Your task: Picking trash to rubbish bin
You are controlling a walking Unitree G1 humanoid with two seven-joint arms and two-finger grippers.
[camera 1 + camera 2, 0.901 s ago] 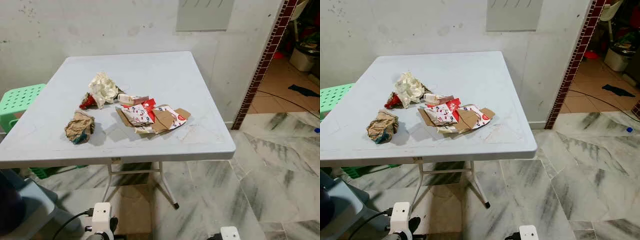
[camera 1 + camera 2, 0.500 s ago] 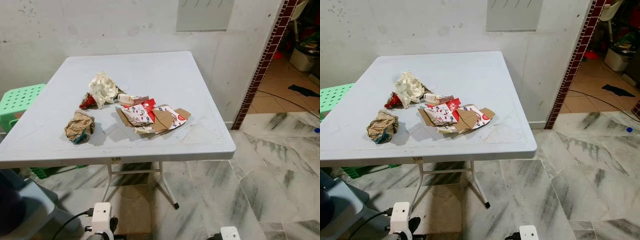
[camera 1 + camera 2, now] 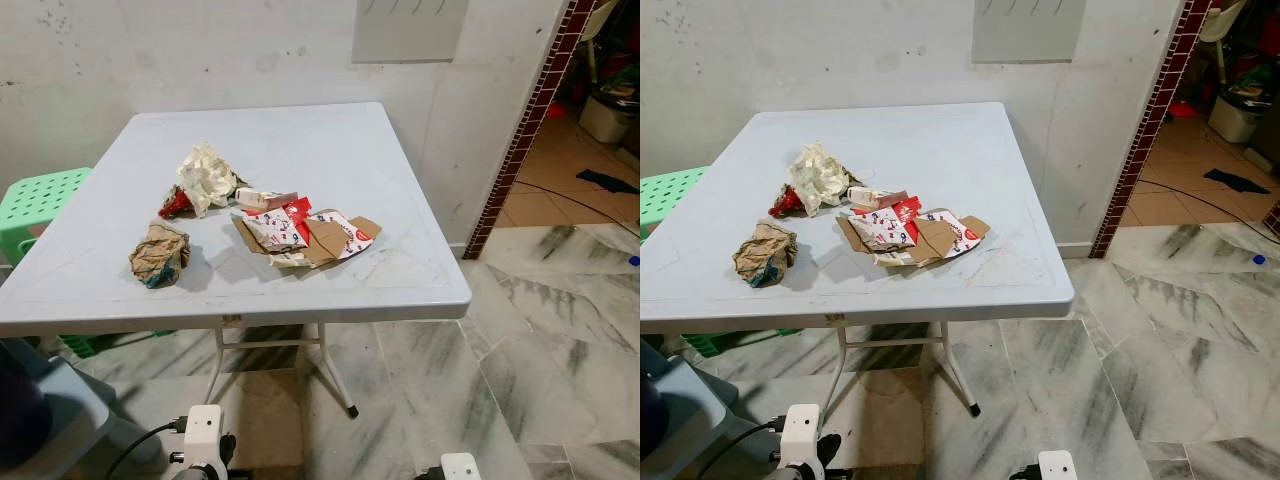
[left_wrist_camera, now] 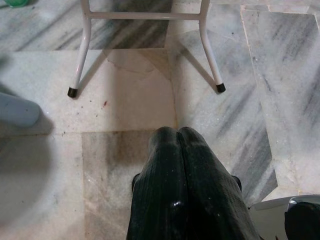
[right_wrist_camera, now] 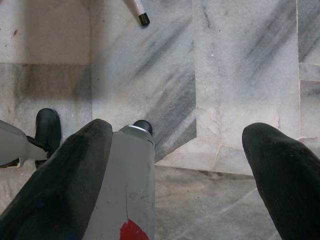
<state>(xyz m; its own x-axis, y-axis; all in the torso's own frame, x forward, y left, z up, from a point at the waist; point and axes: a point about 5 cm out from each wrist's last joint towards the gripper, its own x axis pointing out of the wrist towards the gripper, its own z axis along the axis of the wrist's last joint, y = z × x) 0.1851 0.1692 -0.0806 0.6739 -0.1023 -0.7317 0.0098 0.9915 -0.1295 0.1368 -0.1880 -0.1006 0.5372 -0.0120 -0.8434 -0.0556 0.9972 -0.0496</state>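
Note:
Trash lies on a pale blue square table [image 3: 330,150]: a crumpled brown paper ball [image 3: 159,254] near the front left, a crumpled white wrapper [image 3: 207,177] with a red scrap [image 3: 176,204] behind it, and a flattened red-and-white carton with brown cardboard [image 3: 305,233] in the middle. My left gripper [image 4: 180,135] hangs low over the marble floor with its two black fingers pressed together and nothing in them. My right gripper [image 5: 180,145] also hangs over the floor, its fingers [image 5: 75,165] spread wide apart and empty.
A green perforated plastic stool [image 3: 40,200] stands left of the table. A grey-blue object [image 3: 50,420] sits at the lower left. The white table legs [image 4: 82,50] stand on the marble floor [image 3: 520,340]. A brick-edged doorway [image 3: 530,120] opens at the right.

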